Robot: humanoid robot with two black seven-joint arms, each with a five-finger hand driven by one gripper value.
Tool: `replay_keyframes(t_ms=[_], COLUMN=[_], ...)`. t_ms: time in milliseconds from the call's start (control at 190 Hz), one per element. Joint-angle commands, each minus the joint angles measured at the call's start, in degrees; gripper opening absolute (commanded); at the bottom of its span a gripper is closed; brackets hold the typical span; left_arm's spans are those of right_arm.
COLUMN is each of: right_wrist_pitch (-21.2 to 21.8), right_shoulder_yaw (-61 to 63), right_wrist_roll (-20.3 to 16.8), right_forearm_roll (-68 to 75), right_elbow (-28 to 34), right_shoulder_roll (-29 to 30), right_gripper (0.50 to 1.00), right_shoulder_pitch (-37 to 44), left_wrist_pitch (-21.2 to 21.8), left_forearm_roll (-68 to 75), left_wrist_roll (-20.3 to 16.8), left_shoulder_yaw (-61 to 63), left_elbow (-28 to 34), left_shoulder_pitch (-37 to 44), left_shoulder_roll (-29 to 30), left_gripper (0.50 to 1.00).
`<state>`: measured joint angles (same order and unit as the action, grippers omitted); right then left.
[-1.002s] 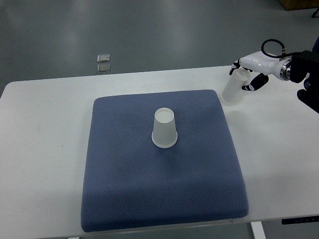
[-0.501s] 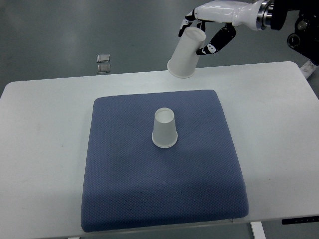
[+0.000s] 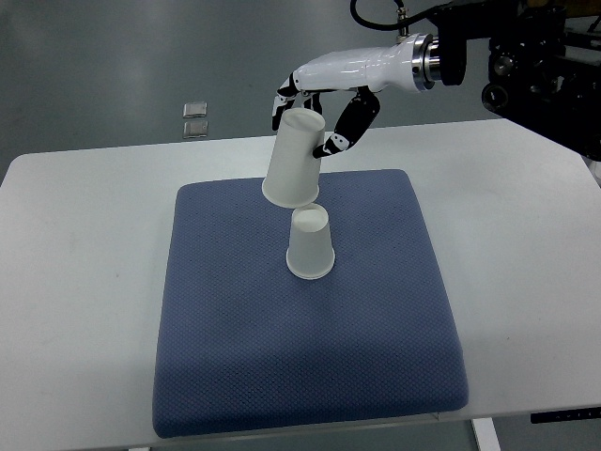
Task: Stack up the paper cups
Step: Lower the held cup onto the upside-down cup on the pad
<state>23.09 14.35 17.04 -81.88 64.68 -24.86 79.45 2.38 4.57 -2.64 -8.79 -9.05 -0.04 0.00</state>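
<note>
We find the fingers (image 3: 286, 97) of the right hand (image 3: 319, 108) wrapped around the closed base end of an inverted paper cup (image 3: 293, 158), dark fingertips on the far side and the thumb (image 3: 346, 127) pressing from the other side, so the grip is closed on that cup. The held cup hangs below the fingers, mouth downward and tilted, its top leaning toward the hand. Its open rim sits clear of the surface, just above and slightly to the left of a second paper cup (image 3: 310, 243); in this view the rim overlaps the top of that cup, and we cannot tell whether the two touch.

The second cup stands upside down on a blue mat (image 3: 310, 357), near the mat's middle and a little toward its far edge. The mat lies flat on the white worktop (image 3: 75, 282), covering most of its central area.

From the hand, the white forearm (image 3: 371, 66) runs back to a black wrist and arm assembly (image 3: 507, 56) entering from the right of the mat.

Beyond the far edge of the worktop, to the left of the held cup, two small grey squares (image 3: 195, 119) lie on the floor.
</note>
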Motion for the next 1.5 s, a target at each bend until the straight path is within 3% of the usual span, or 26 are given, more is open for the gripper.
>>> replay_keyframes(t_ms=[0, 343, 1493], right_wrist_pitch=[0.12, 1.61, 0.56], right_shoulder_yaw=[-0.2, -1.96, -2.05], right_wrist_roll=[-0.96, -1.31, -1.13], right_forearm_roll=[-0.3, -0.91, -6.62], right_elbow=[0.0, 1.5, 2.2], right_shoulder_roll=[0.87, 0.52, 0.34], right_gripper=[0.507, 0.507, 0.504], right_shoulder_pitch=[-0.08, -0.26, -2.89], left_wrist_pitch=[0.0, 0.0, 0.0], left_forearm_roll=[0.0, 0.0, 0.0], left_wrist_roll=[0.0, 0.0, 0.0], left_shoulder_yaw=[0.0, 0.0, 0.0], left_elbow=[-0.01, 0.08, -0.01], left_shoulder_pitch=[-0.05, -0.05, -0.05], left_shoulder_roll=[0.0, 0.0, 0.0], left_gripper=[1.0, 1.0, 1.0])
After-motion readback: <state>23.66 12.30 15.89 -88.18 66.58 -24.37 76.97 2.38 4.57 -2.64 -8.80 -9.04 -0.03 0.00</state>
